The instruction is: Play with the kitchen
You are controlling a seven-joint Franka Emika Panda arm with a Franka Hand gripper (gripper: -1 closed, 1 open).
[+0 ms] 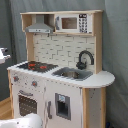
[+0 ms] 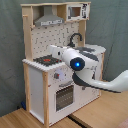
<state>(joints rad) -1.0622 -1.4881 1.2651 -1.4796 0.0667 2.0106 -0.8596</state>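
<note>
You've got the large white and light-wood toy play kitchen [image 1: 60,75] standing upright against a grey-green backdrop in both exterior views; in the second exterior view [image 2: 60,65] it sits on a light wooden floor [image 2: 95,112]. Its black stovetop with red burners [image 1: 36,65] is on the first exterior view's left, the grey sink basin [image 1: 72,74] beside it toward the first exterior view's right, and the curved black faucet [image 1: 85,59] rises behind the sink. Up top: grey range hood [image 1: 40,26] over the stove, small white microwave [image 1: 74,23] next to it, white brick-pattern back panel [image 1: 62,49] below. Front face has round knobs [image 1: 35,83] under the stovetop, a windowed oven door [image 1: 27,104] beneath them, and a white cupboard door with a dark square panel [image 1: 62,106] under the sink. The white robot arm [image 2: 107,84] comes in from the second exterior view's right, crossing in front of the counter, its white wrist section with a glowing blue light [image 2: 77,63] hovering at counter height near the stove corner. The jaws stand open, though you can't tell how far. In the first exterior view part of the gripper shows at the left edge, and a white rounded piece of the robot [image 1: 22,121] shows at the bottom edge, in front of the oven.
</note>
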